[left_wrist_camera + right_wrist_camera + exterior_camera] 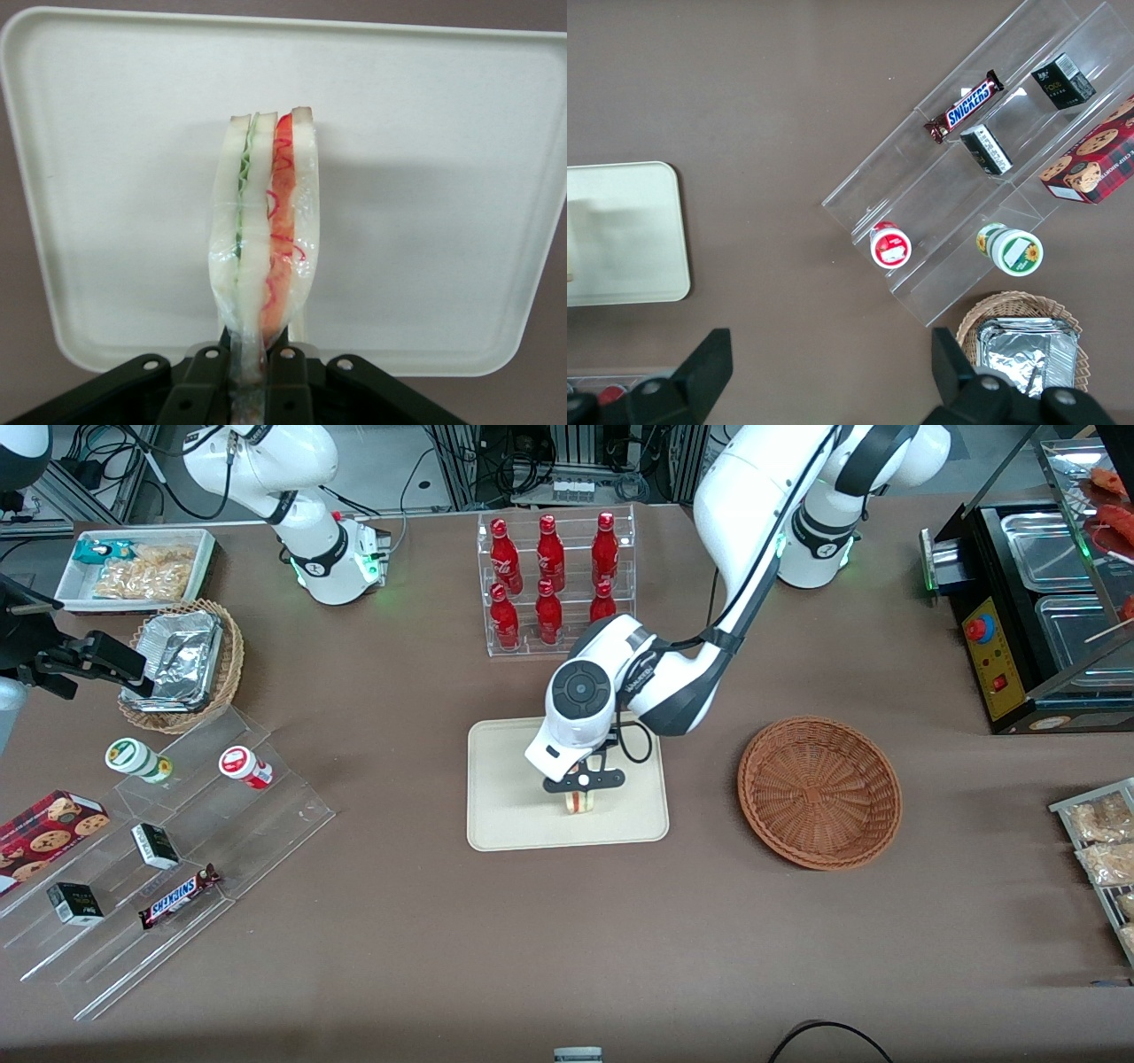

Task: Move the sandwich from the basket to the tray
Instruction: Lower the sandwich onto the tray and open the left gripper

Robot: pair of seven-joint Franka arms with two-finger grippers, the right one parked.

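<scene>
The hand [582, 786] is hanging over the near part of the tray [505, 815] in the front view, its fingers pressed in on the sandwich [580, 802], which is pointing down toward the tray surface; whether it is touching the tray is not clear from here. The basket [820, 791] is sitting on the brown desk [567, 939] beside the tray, toward the working arm's end, with nothing showing inside it. A clear rack of red bottles [554, 580] is standing farther from the camera than the tray. In the left wrist view, the hand [252, 367] is gripping the wrapped sandwich [266, 230] by one narrow end between nearly closed fingers [208, 372], the green and red filling layers facing the camera with the tray [443, 177] spreading under it. In the right wrist view, a corner of the tray [629, 230] is lying on the desk, and a Snickers bar [964, 107] is resting on a clear stepped display toward the parked arm's end.
</scene>
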